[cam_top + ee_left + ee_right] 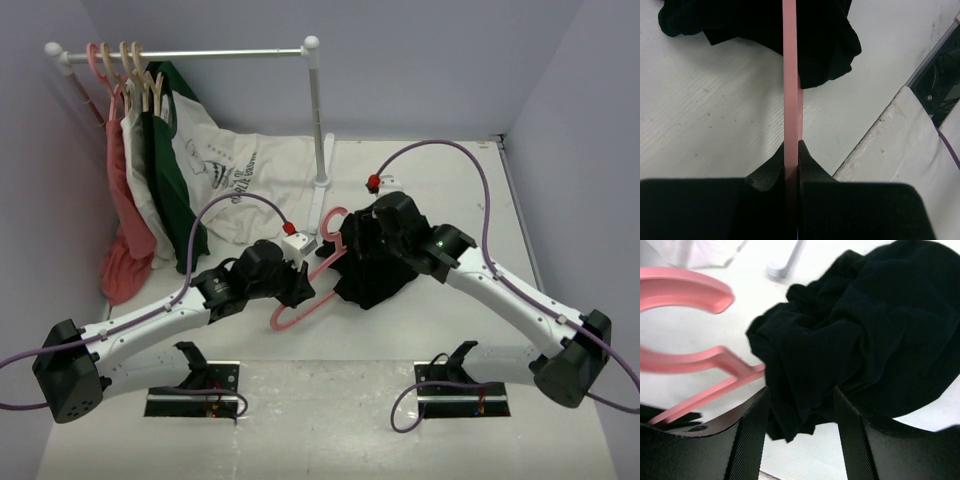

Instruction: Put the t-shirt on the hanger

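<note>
My left claw (792, 146) clenched on pink hanger (297, 312), long axis near-left to far-right, hook toward far edge of table (470, 190), right claw (800, 397) released astride bunched t-shirt (378, 268)

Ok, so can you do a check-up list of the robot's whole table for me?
Surface: white table, a few specks.
Job's things: black t-shirt bunched on the table; pink hanger with one end meeting the cloth, hook bare.
Clutter: clothes rail holding a pink garment and a dark green shirt; white lettered shirt at the back.
Grippers: left gripper shut on the hanger's bar; right gripper open, fingers either side of t-shirt cloth.
Cables: purple cables loop above both arms.
Surroundings: plain pale walls.
</note>
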Controlling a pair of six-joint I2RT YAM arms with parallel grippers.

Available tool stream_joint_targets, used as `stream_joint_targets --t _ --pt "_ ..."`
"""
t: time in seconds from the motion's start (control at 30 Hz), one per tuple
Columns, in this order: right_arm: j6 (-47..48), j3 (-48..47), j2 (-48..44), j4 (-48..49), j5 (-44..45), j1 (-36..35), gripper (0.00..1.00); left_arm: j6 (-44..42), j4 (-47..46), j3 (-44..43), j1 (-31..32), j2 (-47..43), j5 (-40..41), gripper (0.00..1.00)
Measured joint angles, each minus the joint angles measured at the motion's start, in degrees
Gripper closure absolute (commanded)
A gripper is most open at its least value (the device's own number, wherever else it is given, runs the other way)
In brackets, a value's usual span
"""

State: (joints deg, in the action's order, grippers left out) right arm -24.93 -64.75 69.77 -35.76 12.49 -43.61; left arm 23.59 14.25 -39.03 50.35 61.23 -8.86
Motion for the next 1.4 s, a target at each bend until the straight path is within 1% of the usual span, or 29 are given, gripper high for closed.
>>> stream_joint_targets --t 0.1,0.13,0.2,0.3,0.47,0.53,0.57,0.67,0.7,0.77,0.87,1.03,1.17,1.27,1.4 --pt "1.85 0.04 3.75 1.21 -0.45 0.52 0.51 0.02 -0.03 0.0 0.0 -0.06 -0.23 1.0" --pt "2.26 0.05 4.31 1.79 -0.8 0.58 0.56 0.02 -0.03 0.0 0.0 -0.1 -0.34 1.0" --pt "2.95 0.06 4.7 3.29 -1.79 0.68 0.58 0.04 -0.06 0.12 0.0 -0.34 -0.4 1.0" --pt "3.66 0.11 4.75 6.17 -3.31 0.65 0.58 0.45 -0.19 0.48 0.0 -0.95 -0.6 1.0" --pt "4.17 0.61 4.91 8.85 -4.71 0.68 0.52 1.07 -0.71 0.68 0.05 -1.4 -1.17 1.0" --pt "4.19 0.95 4.99 9.48 -5.06 0.69 0.54 1.18 -1.07 0.85 0.05 -1.53 -1.23 1.0" --pt "4.19 1.29 4.92 9.87 -5.58 0.76 0.58 1.23 -1.24 0.97 0.05 -1.59 -1.22 1.0" --pt "4.23 2.07 4.75 10.26 -6.25 0.88 0.81 1.34 -1.35 1.23 0.05 -1.64 -1.21 1.0" --pt "4.33 2.25 4.76 10.26 -6.24 0.89 0.86 1.36 -1.37 1.27 0.05 -1.64 -1.21 1.0" --pt "4.58 2.41 4.88 10.28 -6.04 0.94 0.94 1.38 -1.37 1.27 0.05 -1.67 -1.21 1.0" --pt "4.75 2.46 5.14 10.33 -5.68 0.94 1.0 1.45 -1.32 1.3 0.06 -1.86 -1.21 1.0" --pt "4.8 3.3 5.06 10.93 -3.94 1.41 1.0 1.84 -0.92 1.42 0.07 -2.3 -1.19 1.0" --pt "4.0 4.19 3.45 10.74 -2.66 4.38 1.0 1.96 -1.23 1.44 0.09 -2.34 -1.2 1.0" --pt "2.71 4.6 0.77 10.11 -0.74 9.71 1.0 2.19 -1.75 1.44 0.09 -2.34 -1.27 1.0" --pt "0.2 5.47 -3.19 10.3 5.98 20.49 1.0 2.38 -2.99 1.72 0.18 -2.46 -1.56 1.0"
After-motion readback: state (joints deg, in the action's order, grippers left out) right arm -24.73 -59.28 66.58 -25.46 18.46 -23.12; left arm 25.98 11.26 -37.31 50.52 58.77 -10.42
